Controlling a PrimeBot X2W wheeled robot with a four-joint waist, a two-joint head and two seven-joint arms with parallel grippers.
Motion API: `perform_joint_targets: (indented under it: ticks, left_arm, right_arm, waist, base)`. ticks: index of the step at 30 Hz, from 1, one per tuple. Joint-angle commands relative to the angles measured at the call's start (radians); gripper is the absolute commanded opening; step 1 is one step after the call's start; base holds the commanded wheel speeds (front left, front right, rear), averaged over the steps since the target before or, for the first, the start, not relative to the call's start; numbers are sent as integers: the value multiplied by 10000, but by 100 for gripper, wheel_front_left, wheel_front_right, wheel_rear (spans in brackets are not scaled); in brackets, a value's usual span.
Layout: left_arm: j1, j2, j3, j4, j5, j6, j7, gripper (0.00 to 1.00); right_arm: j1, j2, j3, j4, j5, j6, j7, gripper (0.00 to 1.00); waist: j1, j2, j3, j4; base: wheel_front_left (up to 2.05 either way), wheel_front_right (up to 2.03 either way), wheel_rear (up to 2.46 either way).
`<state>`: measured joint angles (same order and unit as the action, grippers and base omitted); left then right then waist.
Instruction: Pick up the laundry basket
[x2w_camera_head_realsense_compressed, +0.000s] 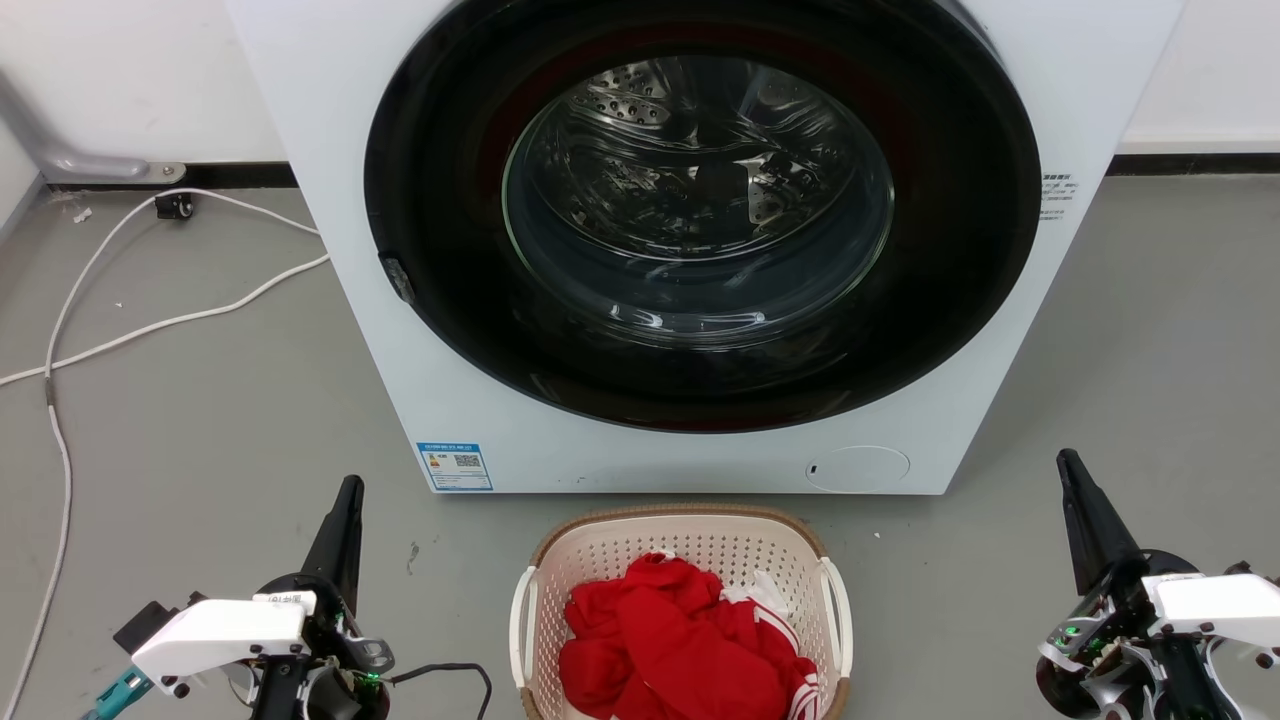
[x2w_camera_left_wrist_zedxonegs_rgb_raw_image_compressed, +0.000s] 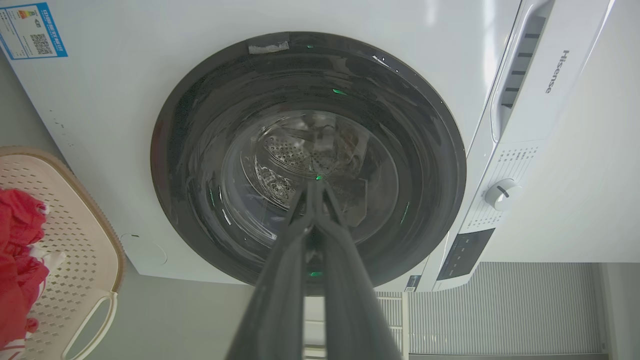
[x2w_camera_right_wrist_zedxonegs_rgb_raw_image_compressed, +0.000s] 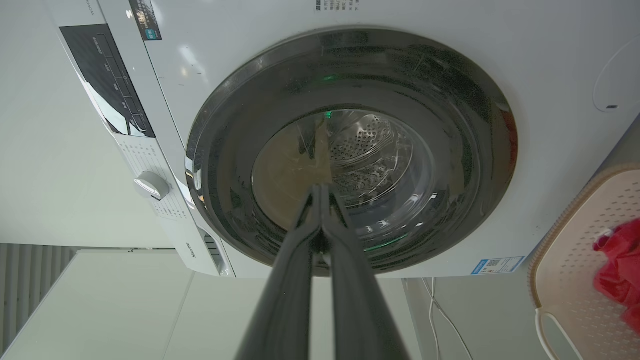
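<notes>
Basket rim near washer, floor either side, jaws seemingly closed

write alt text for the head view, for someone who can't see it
A cream laundry basket with a brown rim, holding red clothes, sits on a grey floor before a white front-loading washing machine. The left gripper and right gripper flank it, shut and touching nothing.
</notes>
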<state>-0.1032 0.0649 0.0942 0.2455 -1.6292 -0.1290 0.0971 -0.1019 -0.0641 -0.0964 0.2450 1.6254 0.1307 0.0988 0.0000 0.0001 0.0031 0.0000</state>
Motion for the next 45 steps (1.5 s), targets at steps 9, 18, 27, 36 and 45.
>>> perform_joint_targets:
  ticks: [9,18,27,36,45]
  left_arm:
    - [-88,-9,30,9,85,-32,47,0]
    - [124,-77,23,178,57,9,19,100]
    - [101,-43,-486,-170,509,6,-430,100]
    - [95,-48,-702,-551,2458,2,-834,100]
    - [144,-81,-894,-908,4765,52,-1197,100]
  right_arm:
    - [-115,32,-38,18,-75,0,44,0]
    - [134,44,-18,178,-33,0,24,100]
    - [286,45,336,-115,-544,0,-425,100]
    - [386,57,406,-398,-2617,0,-835,100]
    - [533,74,437,-758,-5095,0,-1194,100]
  waist:
    - [0,-1,0,0]
    - [0,-1,0,0]
    - [0,-1,6,2]
    - [0,-1,17,4]
    - [0,-1,28,8]
  base:
    - [0,0,0]
    - [0,0,0]
    - [0,0,0]
    - [0,0,0]
    - [0,0,0]
